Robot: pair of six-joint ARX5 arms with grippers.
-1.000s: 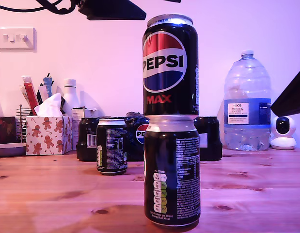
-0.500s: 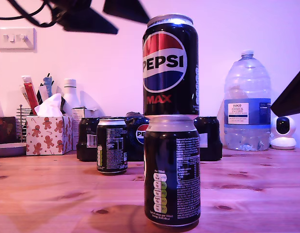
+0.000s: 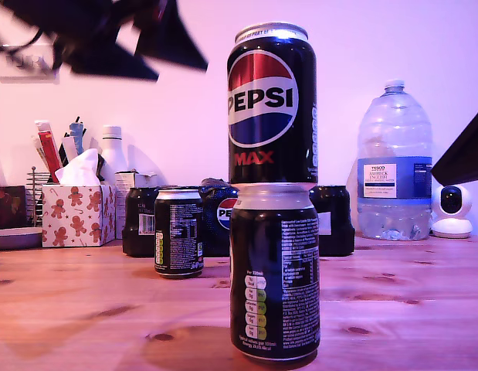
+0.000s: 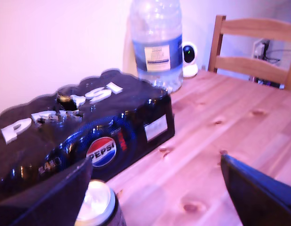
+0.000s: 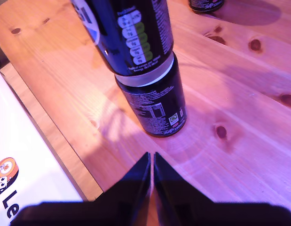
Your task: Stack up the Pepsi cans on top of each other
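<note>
Pepsi Max cans, small, black and silver-rimmed, number three on the pale wooden desk [image 3: 393,309]. Two form an upright stack near the exterior camera: the upper can [image 3: 271,104], logo forward, sits squarely on the lower can [image 3: 274,274], whose nutrition text faces out. The third can [image 3: 178,232] stands alone, behind the stack and towards the exterior view's left, just in front of the shrink-wrapped black multipack [image 3: 138,220].

My second end effector [image 5: 151,162] has its jaws pressed together with nothing between them, clear of the stack's base. My first end effector [image 4: 157,176] is spread wide and grips nothing; the silver can top at one finger is probably the third can, though blurred.
</note>
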